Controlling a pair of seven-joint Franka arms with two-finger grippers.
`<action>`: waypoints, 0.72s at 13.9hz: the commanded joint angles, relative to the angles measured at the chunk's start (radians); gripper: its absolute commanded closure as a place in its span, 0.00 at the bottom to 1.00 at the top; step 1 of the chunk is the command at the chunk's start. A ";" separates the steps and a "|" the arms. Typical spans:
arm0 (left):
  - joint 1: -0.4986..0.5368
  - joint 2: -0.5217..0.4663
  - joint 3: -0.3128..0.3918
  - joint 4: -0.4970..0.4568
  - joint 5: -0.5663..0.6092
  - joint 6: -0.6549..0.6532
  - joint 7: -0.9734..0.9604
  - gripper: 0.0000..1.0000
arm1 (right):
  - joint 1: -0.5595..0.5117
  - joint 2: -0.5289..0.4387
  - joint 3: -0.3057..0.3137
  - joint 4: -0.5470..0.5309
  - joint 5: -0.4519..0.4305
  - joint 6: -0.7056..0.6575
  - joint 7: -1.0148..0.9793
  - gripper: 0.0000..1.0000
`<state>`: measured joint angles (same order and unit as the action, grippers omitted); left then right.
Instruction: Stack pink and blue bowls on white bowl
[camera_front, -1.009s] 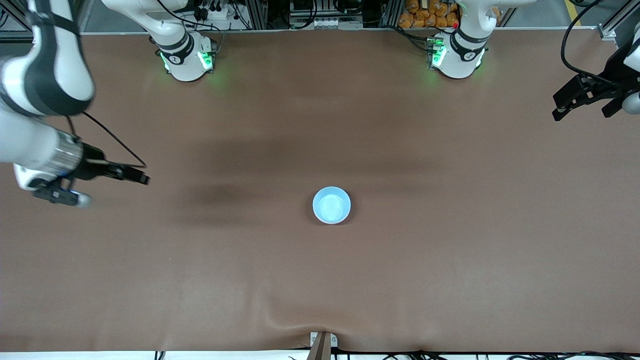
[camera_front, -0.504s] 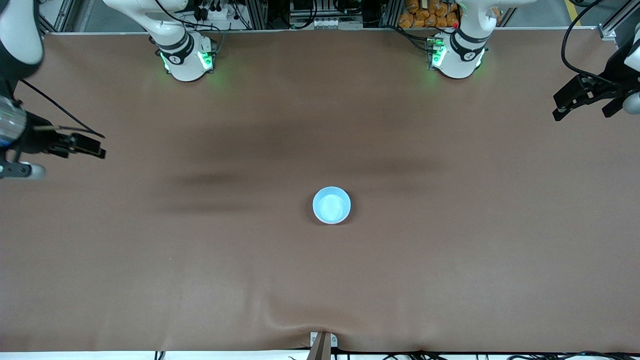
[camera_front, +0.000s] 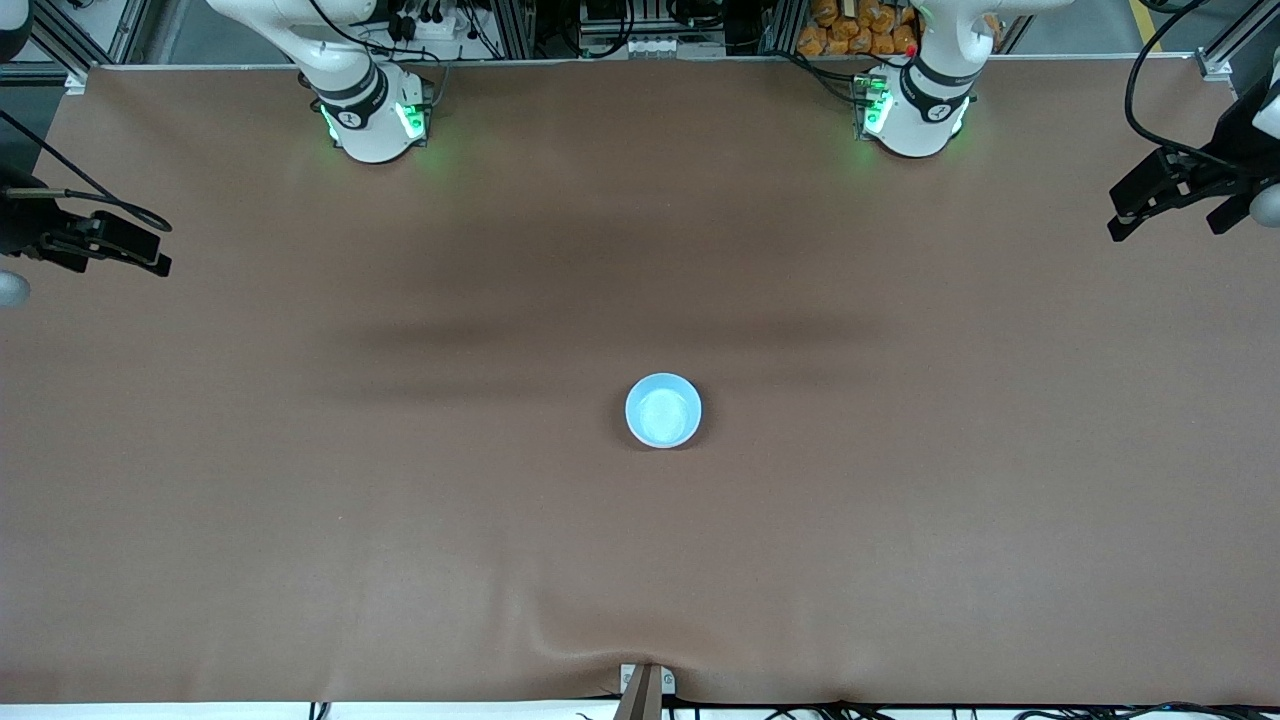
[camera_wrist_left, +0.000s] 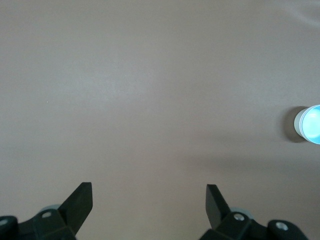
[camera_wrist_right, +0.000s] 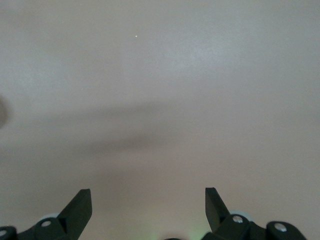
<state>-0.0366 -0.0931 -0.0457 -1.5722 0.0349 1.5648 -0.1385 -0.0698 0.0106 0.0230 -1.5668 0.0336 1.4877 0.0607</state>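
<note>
The left gripper (camera_wrist_left: 149, 200) is spread wide and holds nothing; in the left wrist view its two dark fingers (camera_wrist_left: 80, 200) stand well apart over bare brown table (camera_wrist_left: 150, 90). In the front view the left gripper (camera_front: 1165, 205) hangs over the table edge at the left arm's end, well apart from the bowls. The right gripper (camera_wrist_right: 148, 202) is likewise spread wide and empty, with both fingers (camera_wrist_right: 79, 202) over bare table surface in the right wrist view. In the front view the right gripper (camera_front: 120, 250) sits over the table edge at the right arm's end, a black cable looping from it. The blue bowl (camera_front: 663, 410) stands upright near the middle of the table (camera_front: 900, 520), nearer to the front camera than both arm bases, opening upward. From above, only its blue rim and interior show. In the left wrist view the blue bowl (camera_wrist_left: 314, 124) appears at the frame edge, with a whitish wall (camera_wrist_left: 299, 125) visible beneath its blue rim; whether that wall belongs to a bowl nested under it cannot be told. Neither gripper touches the bowl.
</note>
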 joint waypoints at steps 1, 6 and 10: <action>0.001 -0.013 -0.002 -0.002 0.000 -0.012 0.020 0.00 | -0.028 -0.012 0.041 -0.002 -0.020 -0.010 0.030 0.00; -0.002 -0.007 -0.002 0.014 0.003 -0.012 0.019 0.00 | -0.030 -0.009 0.035 0.016 -0.020 -0.011 -0.022 0.00; -0.006 0.001 -0.003 0.017 0.005 -0.029 0.016 0.00 | -0.016 -0.009 0.009 0.024 -0.020 -0.012 -0.059 0.00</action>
<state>-0.0389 -0.0930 -0.0484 -1.5706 0.0349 1.5630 -0.1384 -0.0732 0.0105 0.0273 -1.5530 0.0301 1.4877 0.0242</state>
